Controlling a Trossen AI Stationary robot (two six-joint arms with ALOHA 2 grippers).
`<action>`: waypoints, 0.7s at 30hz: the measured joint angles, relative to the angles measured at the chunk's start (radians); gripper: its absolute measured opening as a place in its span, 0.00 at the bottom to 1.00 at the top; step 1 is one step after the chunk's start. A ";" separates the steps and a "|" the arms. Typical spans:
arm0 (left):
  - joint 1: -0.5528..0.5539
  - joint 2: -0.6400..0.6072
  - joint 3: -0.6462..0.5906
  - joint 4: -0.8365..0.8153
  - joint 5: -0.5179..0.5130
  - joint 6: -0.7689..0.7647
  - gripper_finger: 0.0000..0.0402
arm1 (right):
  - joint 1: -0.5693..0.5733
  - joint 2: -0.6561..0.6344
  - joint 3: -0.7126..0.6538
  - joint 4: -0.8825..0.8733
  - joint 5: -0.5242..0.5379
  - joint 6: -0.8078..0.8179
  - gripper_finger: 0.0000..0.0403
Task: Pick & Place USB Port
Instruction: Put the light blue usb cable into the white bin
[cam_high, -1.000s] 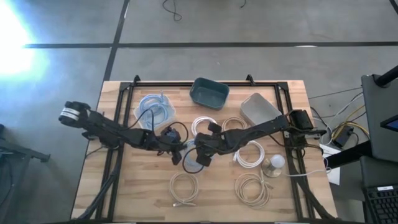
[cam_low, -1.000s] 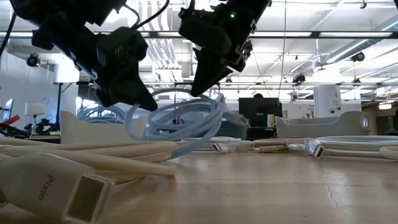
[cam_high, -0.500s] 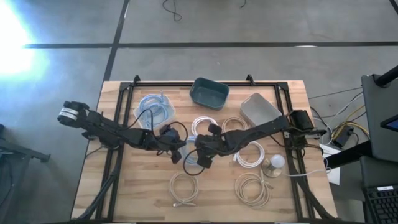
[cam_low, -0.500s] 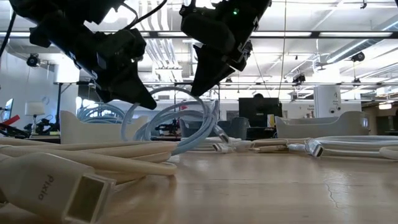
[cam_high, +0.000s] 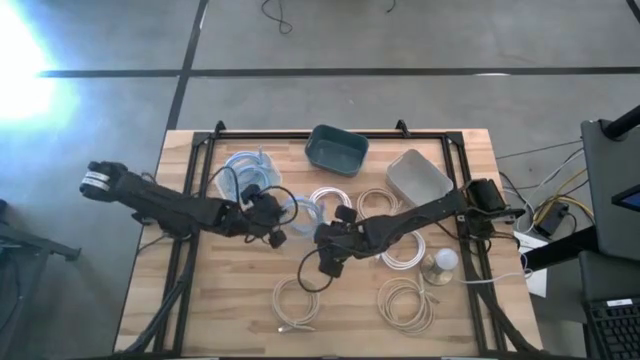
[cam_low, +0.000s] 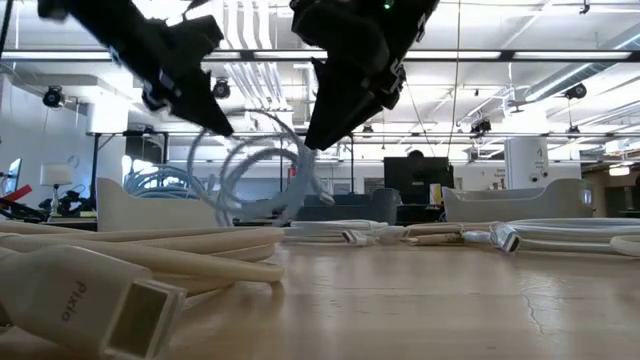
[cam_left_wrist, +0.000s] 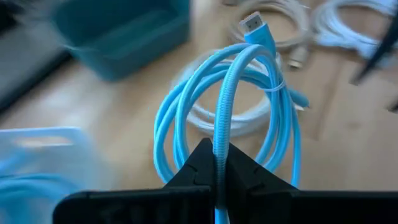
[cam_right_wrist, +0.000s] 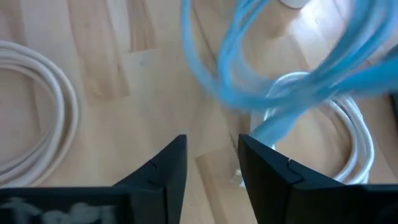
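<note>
Blue coiled USB cable (cam_left_wrist: 239, 118) is what we see clamped in the left gripper (cam_high: 272, 222), lifted clear of the wooden table (cam_high: 215, 300) near its middle beside the white bin (cam_high: 247, 170), while the right gripper (cam_right_wrist: 211, 163) hangs just beside it, fingers apart, holding nothing.

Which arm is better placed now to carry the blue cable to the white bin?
Left. The left gripper is shut on the blue cable, lifted off the table beside the white bin. The right gripper is open, holds nothing, and sits farther from that bin.
</note>
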 joint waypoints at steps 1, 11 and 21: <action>-0.002 -0.011 0.024 -0.053 -0.032 0.000 0.02 | 0.003 0.000 -0.001 0.000 0.000 0.000 0.35; -0.005 -0.098 0.215 -0.512 -0.283 -0.078 0.02 | 0.007 0.000 -0.010 -0.001 0.000 -0.003 0.33; -0.004 -0.158 0.239 -0.867 -0.313 -0.342 0.02 | 0.007 0.000 -0.012 -0.002 -0.001 -0.003 0.35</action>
